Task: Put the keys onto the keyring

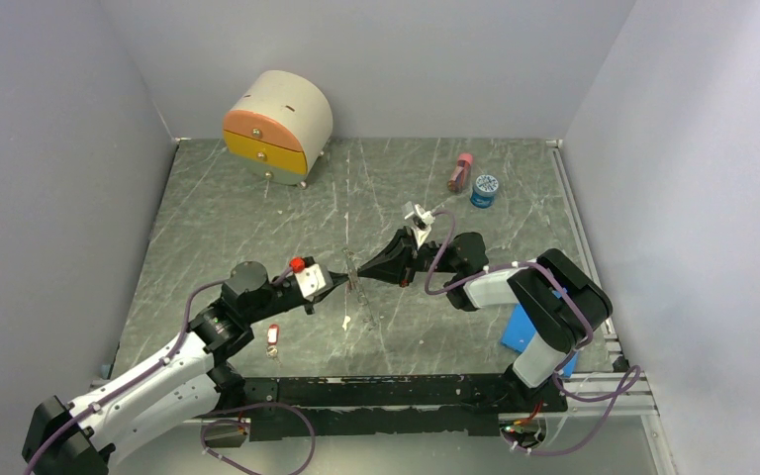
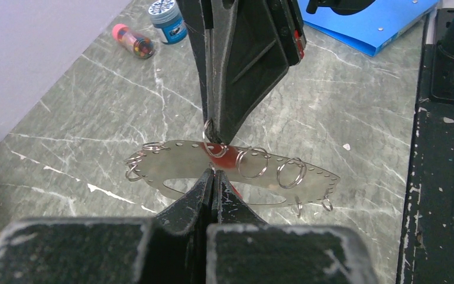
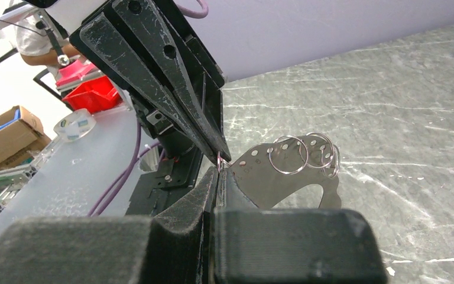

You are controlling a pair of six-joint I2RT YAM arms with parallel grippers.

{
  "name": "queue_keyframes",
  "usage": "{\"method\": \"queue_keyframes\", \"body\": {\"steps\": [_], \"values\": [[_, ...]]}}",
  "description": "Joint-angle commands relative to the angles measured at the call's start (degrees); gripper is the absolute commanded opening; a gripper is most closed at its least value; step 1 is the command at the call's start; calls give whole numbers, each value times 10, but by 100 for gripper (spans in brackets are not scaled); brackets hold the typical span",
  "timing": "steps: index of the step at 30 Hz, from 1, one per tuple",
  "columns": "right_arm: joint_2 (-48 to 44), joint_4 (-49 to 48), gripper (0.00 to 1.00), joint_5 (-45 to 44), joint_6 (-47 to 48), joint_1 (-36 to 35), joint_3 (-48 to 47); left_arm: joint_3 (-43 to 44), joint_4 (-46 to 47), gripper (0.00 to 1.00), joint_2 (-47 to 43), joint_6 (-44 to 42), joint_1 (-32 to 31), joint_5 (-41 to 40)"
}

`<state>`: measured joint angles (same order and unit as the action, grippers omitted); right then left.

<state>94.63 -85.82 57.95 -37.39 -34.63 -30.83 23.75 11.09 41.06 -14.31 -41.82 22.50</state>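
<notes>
Left hand (image 2: 213, 177) and right hand (image 2: 214, 137) both clamped on the keyring (image 2: 171, 163) above the tabletop (image 1: 237, 218)
The left hand's fingers were pressed together on the near edge of the keyring, which here was a flat silvery plate with punched holes along its rim, held clear of the tabletop; the right hand met it from the opposite side, fingers likewise together, nipping the far edge right at one of the small split rings (image 2: 252, 149) hanging from the holes, so the two sets of fingertips stood almost touching across the plate. One red-tagged key (image 1: 274, 337) lay flat on the tabletop beside the left arm, apart from the keyring. Farther back a pink bottle (image 1: 460, 171) lay beside a blue-lidded jar (image 1: 485, 190), and a rounded drawer box (image 1: 277, 124) sat at the back left
</notes>
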Motion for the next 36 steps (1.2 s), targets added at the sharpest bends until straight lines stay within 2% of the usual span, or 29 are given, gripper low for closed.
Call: {"method": "queue_keyframes", "body": {"steps": [1,10,36], "values": [[-12,-108,0,-1,-7,1,-16,3,30,3,-10,-10,-3,-18],[-5,-123,0,3,-20,1,-20,-3,64,2,1,-20,-3,14],[-9,-123,0,5,-21,0,-20,-33,107,2,0,-40,-4,15]]}}
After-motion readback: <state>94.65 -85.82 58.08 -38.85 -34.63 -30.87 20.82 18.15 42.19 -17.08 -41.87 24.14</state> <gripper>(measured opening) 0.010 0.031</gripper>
